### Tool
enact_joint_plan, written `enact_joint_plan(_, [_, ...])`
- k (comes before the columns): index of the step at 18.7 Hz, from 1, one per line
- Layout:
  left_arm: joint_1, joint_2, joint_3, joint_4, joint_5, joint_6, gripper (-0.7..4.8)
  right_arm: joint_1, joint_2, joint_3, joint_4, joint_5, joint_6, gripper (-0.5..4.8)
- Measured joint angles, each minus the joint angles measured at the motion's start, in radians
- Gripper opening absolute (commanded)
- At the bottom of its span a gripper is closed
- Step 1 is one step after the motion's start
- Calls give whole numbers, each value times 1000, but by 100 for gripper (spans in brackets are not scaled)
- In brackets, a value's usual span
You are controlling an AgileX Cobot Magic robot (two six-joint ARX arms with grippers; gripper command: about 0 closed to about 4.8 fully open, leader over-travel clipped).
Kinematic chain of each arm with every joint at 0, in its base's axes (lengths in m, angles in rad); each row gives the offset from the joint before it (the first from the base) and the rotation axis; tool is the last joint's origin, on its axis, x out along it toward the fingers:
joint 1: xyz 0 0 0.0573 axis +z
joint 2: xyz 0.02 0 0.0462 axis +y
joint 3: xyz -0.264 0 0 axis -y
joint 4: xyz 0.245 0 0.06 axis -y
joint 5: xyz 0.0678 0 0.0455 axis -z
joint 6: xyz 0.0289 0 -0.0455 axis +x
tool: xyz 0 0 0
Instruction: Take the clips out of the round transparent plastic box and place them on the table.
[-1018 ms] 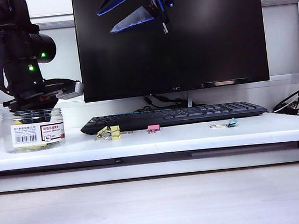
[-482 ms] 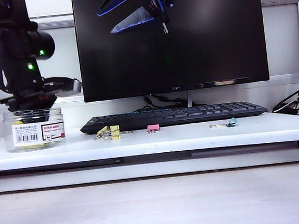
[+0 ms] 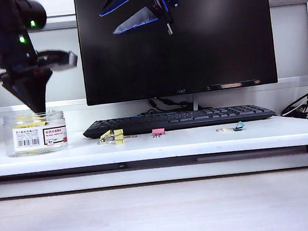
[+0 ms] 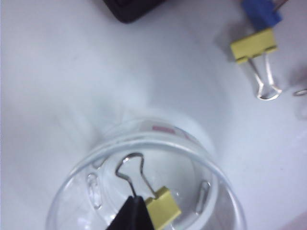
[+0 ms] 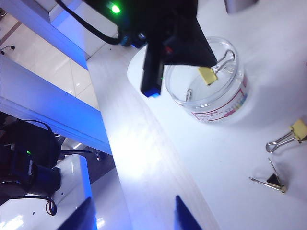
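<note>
The jar (image 3: 35, 133) is clear plastic with a white label showing a black barcode and a red band. The clip (image 4: 162, 206) under the black left gripper (image 4: 134, 211) is yellow with silver wire handles. The right gripper (image 3: 138, 10) is blue. The table (image 3: 200, 141) is white; on it lie yellow clips (image 3: 113, 136), a pink clip (image 3: 158, 132) and a teal clip (image 3: 237, 126) before a black keyboard (image 3: 179, 119).

- Dark monitor (image 3: 175, 37) stands switched off against a pale wall (image 3: 294, 42).
- Black keyboard (image 3: 179, 119) sits below; wood-grain surface (image 3: 163, 213) fills the foreground.
</note>
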State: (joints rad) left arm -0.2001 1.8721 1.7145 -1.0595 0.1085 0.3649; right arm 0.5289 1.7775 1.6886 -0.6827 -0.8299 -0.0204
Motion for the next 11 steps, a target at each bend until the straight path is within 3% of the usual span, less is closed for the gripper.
enact_joint_plan(8, [0, -96, 0, -18, 35, -1, -3, -3, 0, 0, 0, 5, 0, 212])
enact_joint_plan(11, [-6, -111, 0, -14, 64, -19, -3, -16, 0, 0, 0, 64, -8, 212])
